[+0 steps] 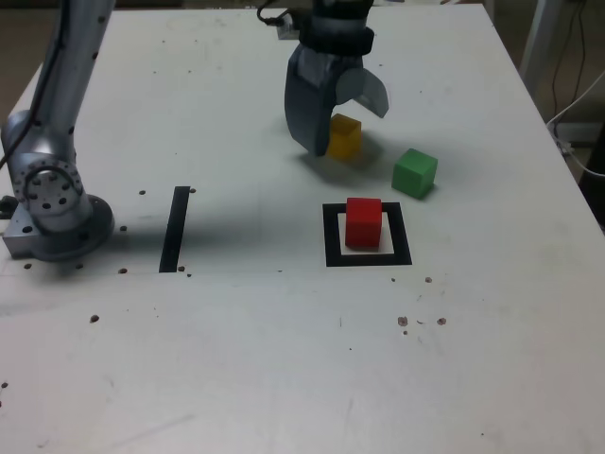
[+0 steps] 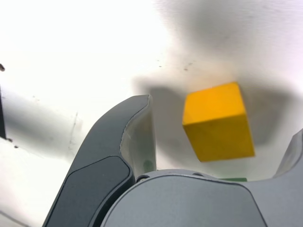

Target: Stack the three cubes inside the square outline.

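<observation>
While spread wide, the claw (image 1: pixel 342 118) straddles the yellow cube (image 1: pixel 344 135), holding nothing. Red cube (image 1: pixel 363 222) sits inside the square outline (image 1: pixel 368 257); green cube (image 1: pixel 414 172) at its 1 o'clock. Table (image 1: pixel 284 359) bare toward 6 o'clock.

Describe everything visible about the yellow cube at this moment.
The yellow cube is a small solid-coloured block with flat matte faces and crisp edges. It rests on the white table, outside the square outline, beyond the red cube and to the green cube's left in the exterior view. The open gripper straddles it; the wrist view shows gaps, so nothing grips it yet.
</observation>
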Available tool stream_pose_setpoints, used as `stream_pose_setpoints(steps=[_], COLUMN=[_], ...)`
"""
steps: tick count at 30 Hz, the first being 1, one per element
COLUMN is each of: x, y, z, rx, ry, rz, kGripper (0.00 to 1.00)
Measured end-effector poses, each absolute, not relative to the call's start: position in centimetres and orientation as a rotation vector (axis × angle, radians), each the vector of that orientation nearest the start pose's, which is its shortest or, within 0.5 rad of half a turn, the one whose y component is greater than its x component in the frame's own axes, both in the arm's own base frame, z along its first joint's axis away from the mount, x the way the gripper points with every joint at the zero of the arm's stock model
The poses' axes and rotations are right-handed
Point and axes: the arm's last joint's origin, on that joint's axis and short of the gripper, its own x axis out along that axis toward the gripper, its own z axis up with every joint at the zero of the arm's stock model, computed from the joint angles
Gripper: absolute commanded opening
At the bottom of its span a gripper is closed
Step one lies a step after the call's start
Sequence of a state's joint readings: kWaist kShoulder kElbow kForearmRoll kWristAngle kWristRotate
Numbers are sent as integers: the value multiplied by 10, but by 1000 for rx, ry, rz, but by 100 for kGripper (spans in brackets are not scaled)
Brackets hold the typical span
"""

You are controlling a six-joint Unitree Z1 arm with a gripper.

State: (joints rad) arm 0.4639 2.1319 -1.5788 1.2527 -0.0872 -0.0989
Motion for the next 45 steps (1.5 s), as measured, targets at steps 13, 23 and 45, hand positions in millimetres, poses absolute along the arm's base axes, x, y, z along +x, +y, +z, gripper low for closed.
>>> stream_pose_setpoints(steps=[13,23,45], x=[342,344,343], y=[170,172,160], z=[204,203,217], rx=[-603,-570,-469], ry=[1774,1764,1759], rz=[306,299,273], kGripper=[54,23,22])
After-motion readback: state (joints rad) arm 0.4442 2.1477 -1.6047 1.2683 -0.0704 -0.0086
